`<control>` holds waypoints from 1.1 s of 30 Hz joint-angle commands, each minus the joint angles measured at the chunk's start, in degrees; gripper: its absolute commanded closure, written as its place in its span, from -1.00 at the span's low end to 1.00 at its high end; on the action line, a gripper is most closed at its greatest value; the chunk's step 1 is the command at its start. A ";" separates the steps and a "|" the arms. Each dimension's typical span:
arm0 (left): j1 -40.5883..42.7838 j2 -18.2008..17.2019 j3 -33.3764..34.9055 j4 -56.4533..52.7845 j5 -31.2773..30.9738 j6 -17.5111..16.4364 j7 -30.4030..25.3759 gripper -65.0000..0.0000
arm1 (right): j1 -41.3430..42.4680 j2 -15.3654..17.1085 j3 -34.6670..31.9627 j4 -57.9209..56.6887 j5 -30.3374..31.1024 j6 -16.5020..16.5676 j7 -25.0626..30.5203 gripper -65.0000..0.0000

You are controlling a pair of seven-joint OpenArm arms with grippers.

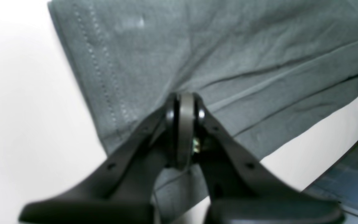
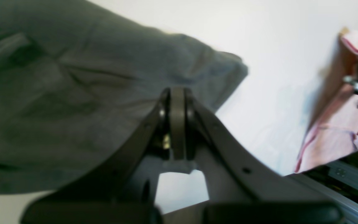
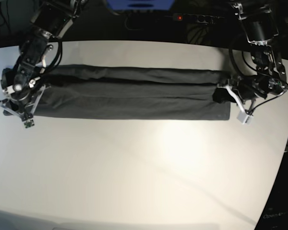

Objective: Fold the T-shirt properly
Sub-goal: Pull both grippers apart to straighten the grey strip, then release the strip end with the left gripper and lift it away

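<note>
The dark grey T-shirt (image 3: 134,91) lies across the white table (image 3: 144,163) as a long, narrow strip, folded lengthwise. At the strip's right end in the base view, my left gripper (image 3: 221,96) is shut on the hem end. In the left wrist view its closed fingertips (image 1: 185,104) pinch the T-shirt (image 1: 228,56) beside the stitched hem, and creases run toward them. My right gripper (image 3: 38,88) is at the strip's left end. In the right wrist view this gripper (image 2: 177,93) is shut on the T-shirt (image 2: 57,93) near its corner.
A pink cloth (image 2: 337,133) lies on the table up to its edge in the right wrist view, above a metal rail (image 2: 337,183). A blue object (image 3: 139,4) and cables sit behind the table's far edge. White table surface stretches in front of the strip.
</note>
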 commanded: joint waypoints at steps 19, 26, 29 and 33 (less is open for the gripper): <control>0.31 -1.08 0.12 -0.30 5.89 1.39 4.40 0.92 | 2.50 1.61 6.61 -13.54 2.41 -0.45 7.41 0.99; -1.45 -2.67 -5.95 0.23 5.80 1.39 8.98 0.92 | 2.41 1.61 6.61 -13.54 2.41 -0.45 7.41 0.99; -2.68 -3.99 -7.00 0.31 5.80 1.39 10.65 0.91 | 2.41 1.61 6.61 -13.63 2.41 -0.45 7.41 0.99; -4.43 -4.16 -6.91 0.31 5.89 1.39 10.82 0.91 | 2.41 1.61 6.61 -13.63 2.41 -0.45 7.41 0.99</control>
